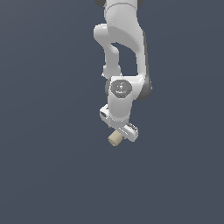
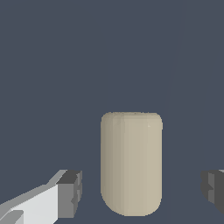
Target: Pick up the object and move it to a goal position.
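Our claw [image 2: 139, 192] stands wide open, gripping nothing, its pads [image 2: 72, 192] clear of the beige cylinder [image 2: 131, 164] lying between them on the grey floor [image 2: 52, 65]; we should centre, lower, then close evenly across its sides.

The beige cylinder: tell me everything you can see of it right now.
The beige cylinder is a short, matte, tan piece with rounded edges and no markings. In the wrist view it lies lengthwise between the open gripper, with a clear gap to each dark finger pad, so nothing grips it. In the exterior view it pokes out beside the white gripper, one flat round end showing. Whether it rests on the grey surface cannot be told.
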